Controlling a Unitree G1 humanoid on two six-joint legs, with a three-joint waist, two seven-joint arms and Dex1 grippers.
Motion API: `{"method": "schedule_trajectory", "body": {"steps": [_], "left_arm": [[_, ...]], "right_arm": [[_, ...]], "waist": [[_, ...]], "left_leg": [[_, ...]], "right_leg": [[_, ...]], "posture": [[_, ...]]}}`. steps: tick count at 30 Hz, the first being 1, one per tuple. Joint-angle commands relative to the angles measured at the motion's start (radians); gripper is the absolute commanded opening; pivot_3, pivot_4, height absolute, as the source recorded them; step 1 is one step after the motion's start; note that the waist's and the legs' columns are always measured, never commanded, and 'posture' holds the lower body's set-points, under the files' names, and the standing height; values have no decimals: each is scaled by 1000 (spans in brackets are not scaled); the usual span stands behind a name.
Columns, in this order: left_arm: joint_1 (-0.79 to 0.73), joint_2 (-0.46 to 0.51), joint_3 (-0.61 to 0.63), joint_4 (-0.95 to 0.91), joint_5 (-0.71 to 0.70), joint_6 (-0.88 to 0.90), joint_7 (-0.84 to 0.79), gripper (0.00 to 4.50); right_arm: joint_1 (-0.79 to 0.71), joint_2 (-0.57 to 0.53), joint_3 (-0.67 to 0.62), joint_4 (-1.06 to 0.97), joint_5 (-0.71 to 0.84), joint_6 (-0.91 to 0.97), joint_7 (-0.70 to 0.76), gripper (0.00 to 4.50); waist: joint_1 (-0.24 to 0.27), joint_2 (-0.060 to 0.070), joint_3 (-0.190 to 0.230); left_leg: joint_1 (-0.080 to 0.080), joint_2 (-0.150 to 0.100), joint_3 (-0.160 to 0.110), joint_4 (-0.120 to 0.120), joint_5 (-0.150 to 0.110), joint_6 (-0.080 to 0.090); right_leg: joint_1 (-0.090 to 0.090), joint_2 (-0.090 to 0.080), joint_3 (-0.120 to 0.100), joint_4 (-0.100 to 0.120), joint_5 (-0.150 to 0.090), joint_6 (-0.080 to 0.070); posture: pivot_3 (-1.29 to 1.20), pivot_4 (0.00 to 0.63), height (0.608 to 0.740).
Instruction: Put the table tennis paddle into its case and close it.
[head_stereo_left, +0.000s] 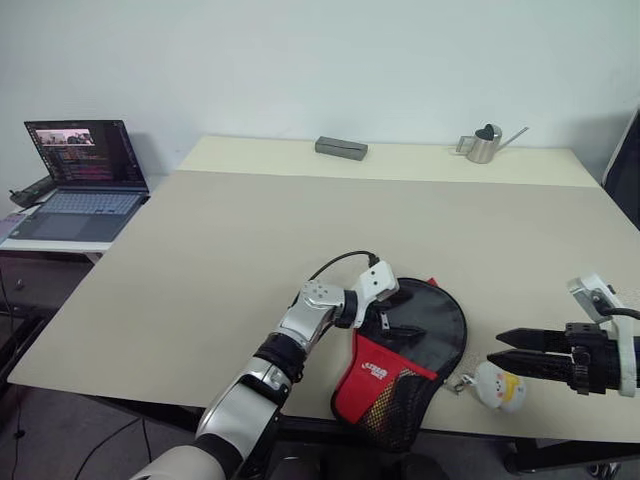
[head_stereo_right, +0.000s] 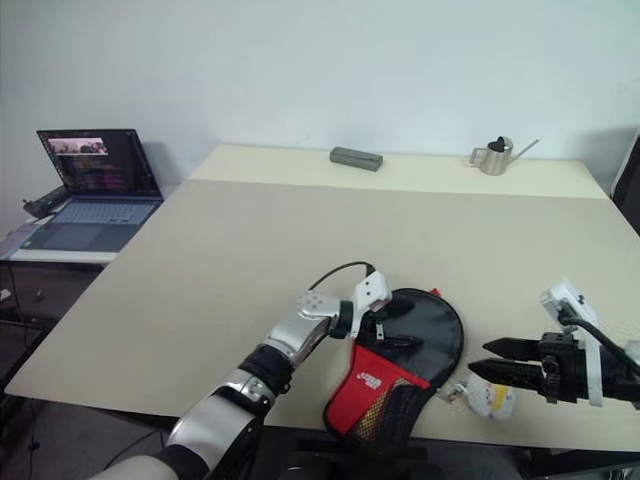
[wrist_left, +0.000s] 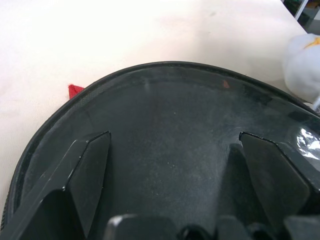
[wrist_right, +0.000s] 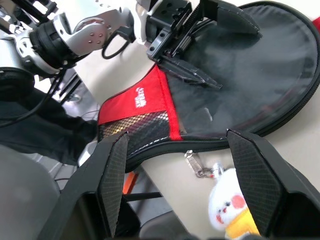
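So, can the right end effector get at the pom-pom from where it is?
Probably yes: the right end effector hangs open just beside the pom-pom, nothing between them; the left end effector rests farther off on the case.

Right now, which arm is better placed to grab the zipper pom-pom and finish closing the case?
The right, probably. The right gripper hovers open just beside the pom-pom at the table's near edge, while the left gripper rests open on the case, well placed to steady it.

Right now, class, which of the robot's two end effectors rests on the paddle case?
The left end effector: its open fingers lie on the black face of the case. The right end effector hangs apart, beside the white pom-pom.
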Motion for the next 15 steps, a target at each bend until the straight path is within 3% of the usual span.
{"method": "schedule_trajectory", "body": {"steps": [1, 4, 11, 15], "left_arm": [[32, 6, -16, 25, 24, 16, 0, 4500], [25, 23, 4, -35, -4, 33, -24, 4500], [17, 70, 68, -236, -131, 160, -117, 4500], [11, 146, 101, -378, -206, 248, -185, 4500]], "right_arm": [[-125, 74, 88, 58, -58, -37, -156, 3741], [-218, 117, 182, 107, -133, -54, -244, 4472], [-317, 183, 323, 221, -261, -108, -314, 4472], [-340, 217, 362, 273, -301, -135, -317, 4472]], "waist": [[-5, 0, 0], [-8, 1, 0], [-30, -1, 3], [-46, 0, 6]], "left_leg": [[0, 0, 0, 0, 0, 0], [-1, 0, -1, 0, 0, 0], [-14, -1, -3, -1, 0, 0], [-17, 0, -4, -1, 2, -3]], "right_leg": [[0, 0, 0, 1, 0, 0], [-2, 0, 0, 1, 0, 0], [-16, 0, 2, 3, 1, -6], [-20, 0, 2, 4, 3, -9]], "posture": [[0, 150, 740], [0, 150, 740], [0, 150, 740], [0, 150, 740]]}}
